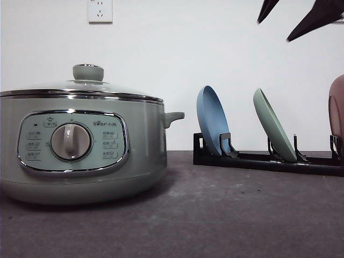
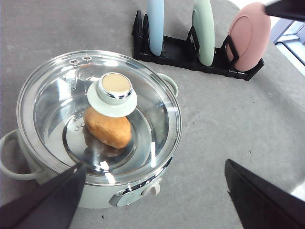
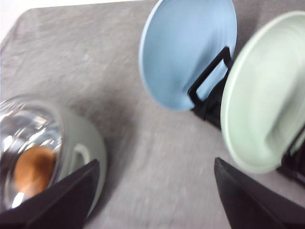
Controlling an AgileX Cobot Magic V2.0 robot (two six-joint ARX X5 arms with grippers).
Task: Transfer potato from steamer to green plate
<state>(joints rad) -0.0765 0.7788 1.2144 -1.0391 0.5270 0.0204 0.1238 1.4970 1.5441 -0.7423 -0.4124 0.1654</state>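
The steamer (image 1: pixel 80 145) stands on the left of the table with its glass lid (image 2: pixel 62 95) on. Through the lid, the orange-brown potato (image 2: pixel 107 128) lies on the metal tray inside; it also shows in the right wrist view as the potato (image 3: pixel 33 169). The green plate (image 1: pixel 274 131) stands on edge in a black rack (image 1: pixel 258 161), to the right of the blue plate. My left gripper (image 2: pixel 153 164) hovers open above the steamer's front. My right gripper (image 3: pixel 156 161) is open, high over the rack, its dark fingers (image 1: pixel 317 16) at the front view's top right.
A blue plate (image 1: pixel 212 121) and a pink dish (image 2: pixel 248 36) stand in the same rack on either side of the green plate. The lid has a green knob (image 2: pixel 114 90). Grey table cloth (image 1: pixel 231 215) stretches between steamer and rack. A white wall is behind.
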